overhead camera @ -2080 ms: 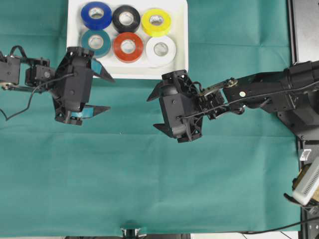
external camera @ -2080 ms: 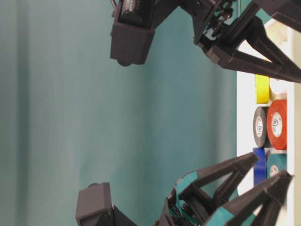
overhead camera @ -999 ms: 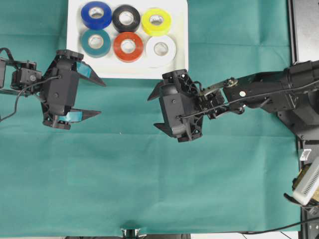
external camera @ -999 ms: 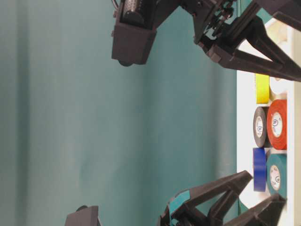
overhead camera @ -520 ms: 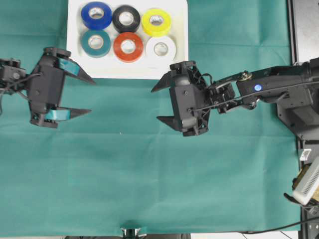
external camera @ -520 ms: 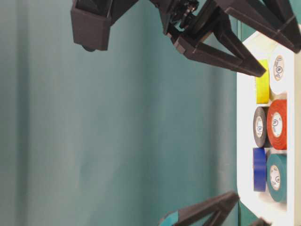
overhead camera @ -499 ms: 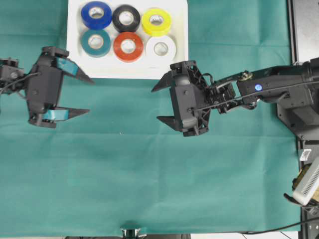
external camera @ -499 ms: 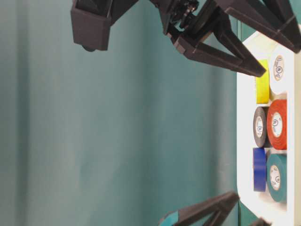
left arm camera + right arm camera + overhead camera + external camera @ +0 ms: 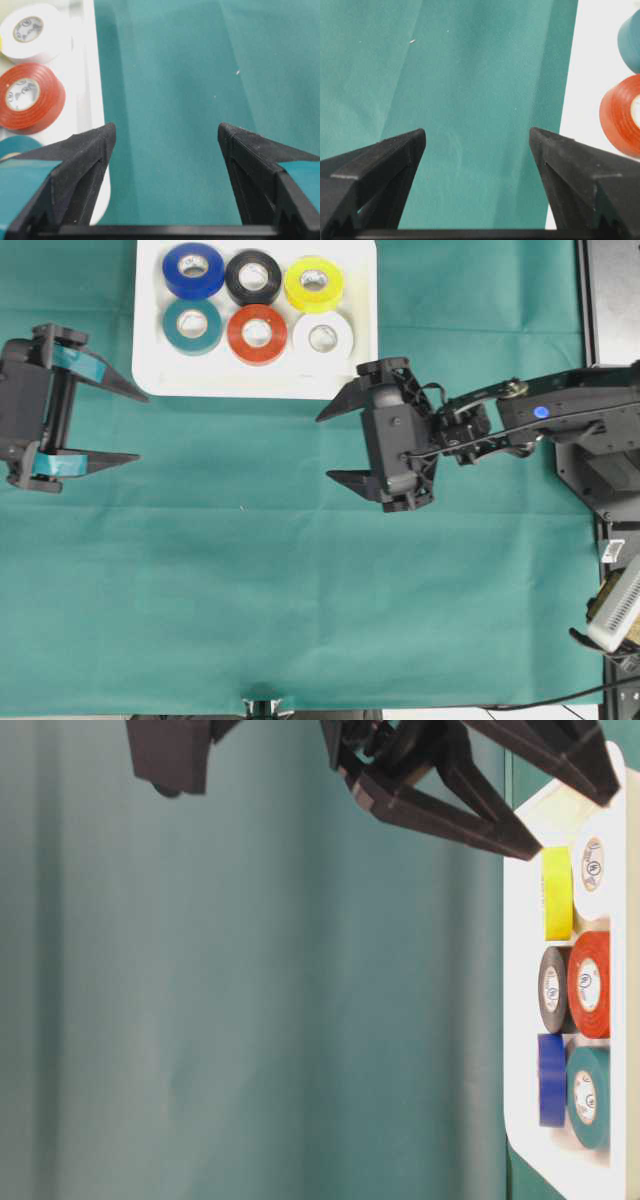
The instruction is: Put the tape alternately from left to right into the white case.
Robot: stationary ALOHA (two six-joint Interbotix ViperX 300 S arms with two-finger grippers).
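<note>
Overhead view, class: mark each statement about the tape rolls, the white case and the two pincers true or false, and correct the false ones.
1. All six rolls lie inside the white case. True.
2. The blue roll sits beside the white roll. False: they are at opposite corners; the black roll is beside the blue.
3. The left pincer holds the teal roll. False: it is open and empty.
4. The right pincer is open over the green cloth. True.
5. The red-orange roll lies between teal and white. True.
</note>
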